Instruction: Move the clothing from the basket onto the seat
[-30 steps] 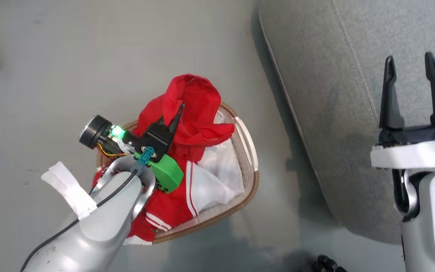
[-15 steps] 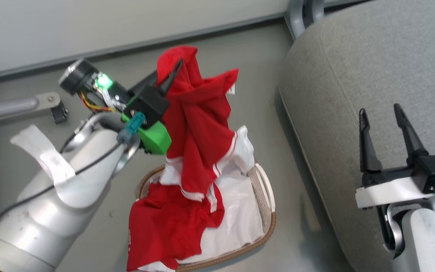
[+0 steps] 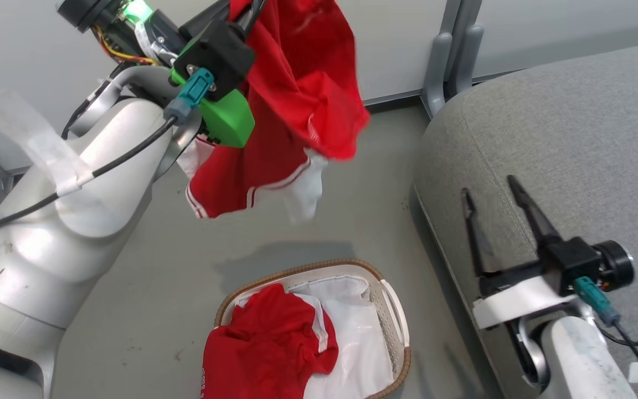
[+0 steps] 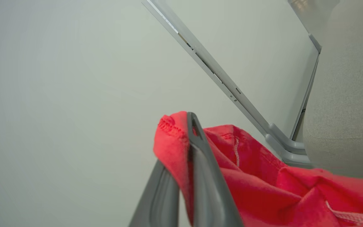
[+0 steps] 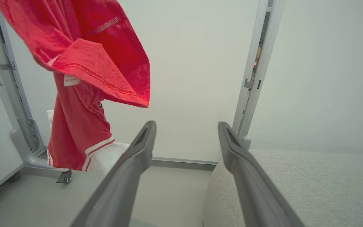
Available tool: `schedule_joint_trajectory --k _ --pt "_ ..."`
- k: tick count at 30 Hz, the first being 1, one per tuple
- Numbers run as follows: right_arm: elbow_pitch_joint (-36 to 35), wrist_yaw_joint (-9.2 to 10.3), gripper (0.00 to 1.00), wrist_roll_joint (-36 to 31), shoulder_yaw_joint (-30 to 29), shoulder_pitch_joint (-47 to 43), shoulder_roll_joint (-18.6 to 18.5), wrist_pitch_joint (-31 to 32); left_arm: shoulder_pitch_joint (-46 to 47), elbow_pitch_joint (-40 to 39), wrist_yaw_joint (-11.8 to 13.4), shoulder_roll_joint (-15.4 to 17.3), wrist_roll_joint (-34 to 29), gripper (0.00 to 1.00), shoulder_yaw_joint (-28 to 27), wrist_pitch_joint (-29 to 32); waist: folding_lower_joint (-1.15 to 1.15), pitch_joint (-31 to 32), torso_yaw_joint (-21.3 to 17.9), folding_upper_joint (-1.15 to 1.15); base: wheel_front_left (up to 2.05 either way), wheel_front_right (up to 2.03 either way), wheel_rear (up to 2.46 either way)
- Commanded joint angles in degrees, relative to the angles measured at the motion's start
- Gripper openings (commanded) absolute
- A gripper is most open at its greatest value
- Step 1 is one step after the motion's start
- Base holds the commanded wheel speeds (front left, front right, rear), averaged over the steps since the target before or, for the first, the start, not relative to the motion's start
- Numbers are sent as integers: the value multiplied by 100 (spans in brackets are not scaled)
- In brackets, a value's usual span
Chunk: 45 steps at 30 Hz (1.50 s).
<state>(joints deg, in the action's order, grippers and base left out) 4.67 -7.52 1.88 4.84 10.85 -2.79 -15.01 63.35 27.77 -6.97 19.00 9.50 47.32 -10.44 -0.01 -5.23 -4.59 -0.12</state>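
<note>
Nearest, the right gripper [image 3: 489, 185] hangs with its jaws apart and empty, the edge of the seat [image 3: 574, 144] just under and beyond them. Low to their left stands the basket [image 3: 402, 332], a second red garment [image 3: 269, 349] crumpled on its white liner [image 3: 363, 343]. Farther off and higher, the left gripper [image 4: 181, 138] is clamped on a fold of the clothing [image 3: 297, 83], which hangs limp below its jaws, clear of the basket. It looks light and floppy; a bunched pinch should hold, though it will likely swing.
</note>
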Motion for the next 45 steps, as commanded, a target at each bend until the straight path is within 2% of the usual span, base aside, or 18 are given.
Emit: schedule_joint_trajectory --k 1,9,19,30,35,38,45 --pt "61 6 100 32 130 94 -20 -26 120 16 2 -48 26 0 18 24 1 32 -2 12 0 0 0" --pt "127 6 100 148 689 258 -20 -26 296 75 -20 -196 142 0 136 13 1 108 68 12 0 0 0" --pt "102 6 100 275 819 187 -20 -26 114 -131 37 -239 230 0 230 -49 1 280 126 12 0 0 0" --pt "-108 6 100 562 1216 771 -19 -26 210 -203 41 -299 306 0 318 15 1 293 166 12 0 0 0" --pt "215 6 100 673 1620 1193 -19 -26 248 -162 52 -402 312 0 384 16 1 242 234 12 0 0 0" --pt "615 6 100 507 1780 1421 -20 -26 293 -154 48 -488 314 0 441 3 1 219 318 12 0 0 0" --pt "1527 6 100 212 1574 1687 -20 -26 358 -314 15 -648 372 0 583 -81 1 239 488 12 0 0 0"
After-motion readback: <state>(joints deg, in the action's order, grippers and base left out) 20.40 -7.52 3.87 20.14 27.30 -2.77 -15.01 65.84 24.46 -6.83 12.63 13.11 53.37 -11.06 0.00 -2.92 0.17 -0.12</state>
